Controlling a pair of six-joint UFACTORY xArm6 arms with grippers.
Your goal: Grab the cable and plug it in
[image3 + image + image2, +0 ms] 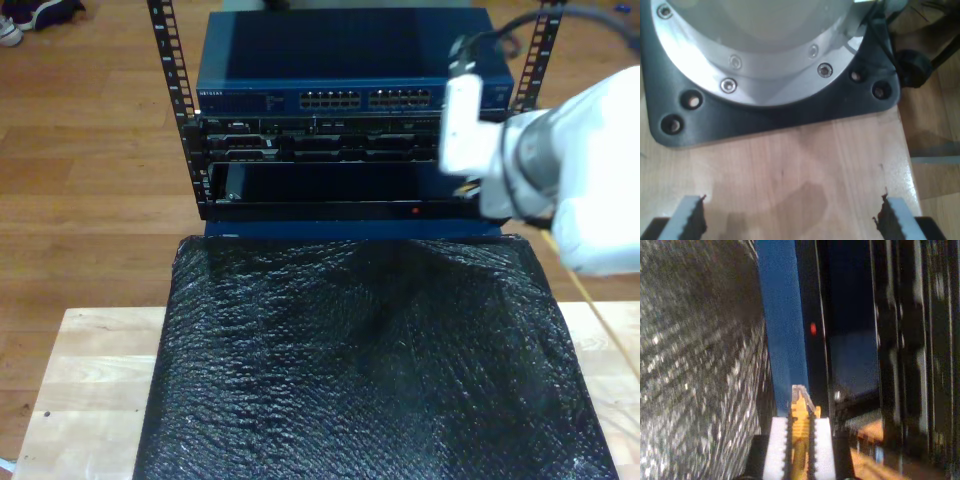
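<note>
One cable [801, 415] (plug clamped).

cable [801, 426]: yellow-orange, with a clear plug at its tip
my second gripper [801, 440]: white ridged pads on black fingers
my first gripper [787, 220]: pale grey toothed pads, black backing
mat [370, 360]: black, glossy, fine woven speckle
table [90, 380]: light wood, faint grain
switch [350, 70]: dark blue, 2 blocks of pale ports
rack posts [170, 70]: black, punched holes
arm [570, 170]: white
base plate [765, 117]: black under a silver ring
floor [90, 150]: brown wood
</note>
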